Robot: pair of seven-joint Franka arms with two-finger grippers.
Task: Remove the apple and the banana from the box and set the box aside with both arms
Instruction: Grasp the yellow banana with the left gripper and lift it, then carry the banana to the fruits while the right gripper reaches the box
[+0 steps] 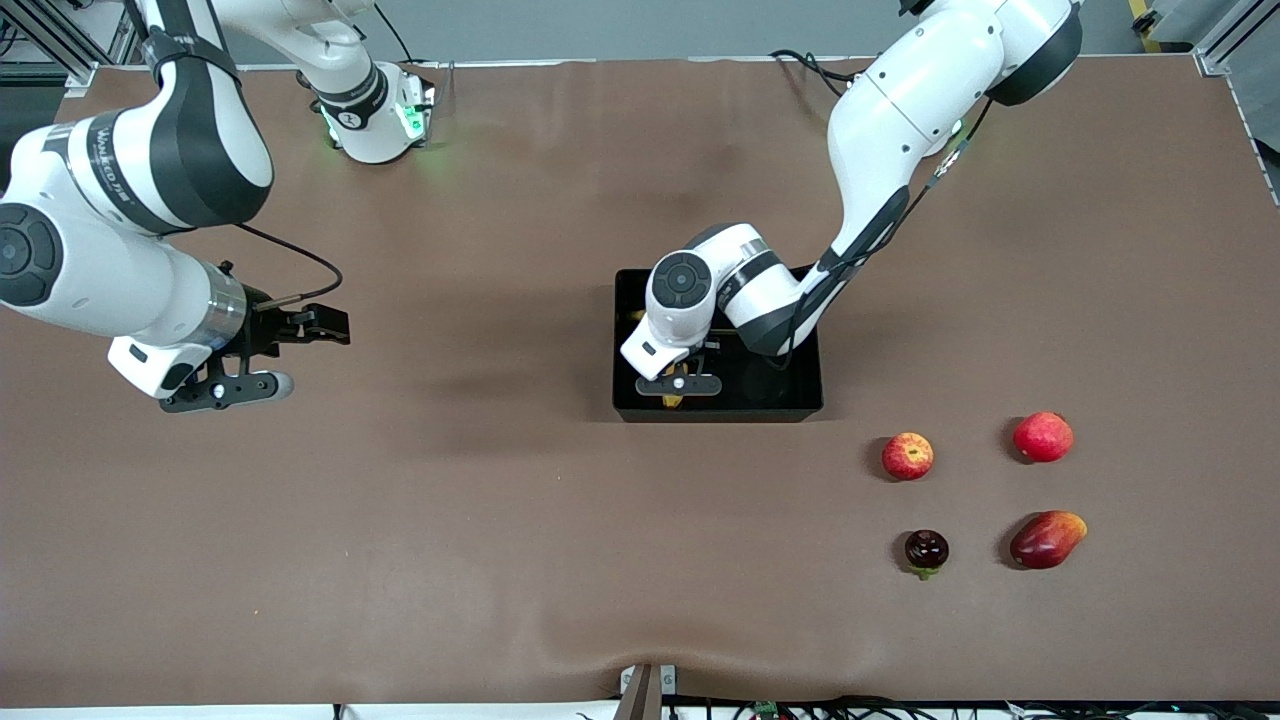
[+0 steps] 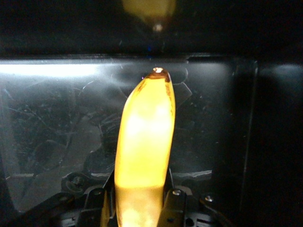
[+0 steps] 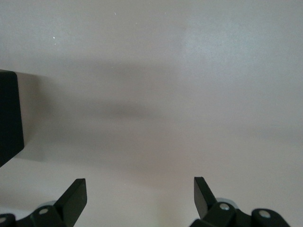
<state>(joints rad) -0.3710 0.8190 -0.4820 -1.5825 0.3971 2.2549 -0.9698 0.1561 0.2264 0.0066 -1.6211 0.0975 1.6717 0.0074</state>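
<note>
Left gripper (image 1: 676, 392) low inside black box (image 1: 805, 385) at frame centre, jaws clamped on banana (image 2: 144, 151), right gripper (image 3: 139, 198) waiting over bare tabletop (image 1: 450, 520) (jaws apart), apple (image 1: 907, 456) lower right.

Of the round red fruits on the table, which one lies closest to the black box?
The yellow-streaked apple, just off the box corner. The plain pinkish-red fruit lies farther toward the left arm's end.

A brown mat covers the table (image 1: 500, 560), evenly lit; grey floor (image 1: 640, 25) shows past its top edge.
</note>
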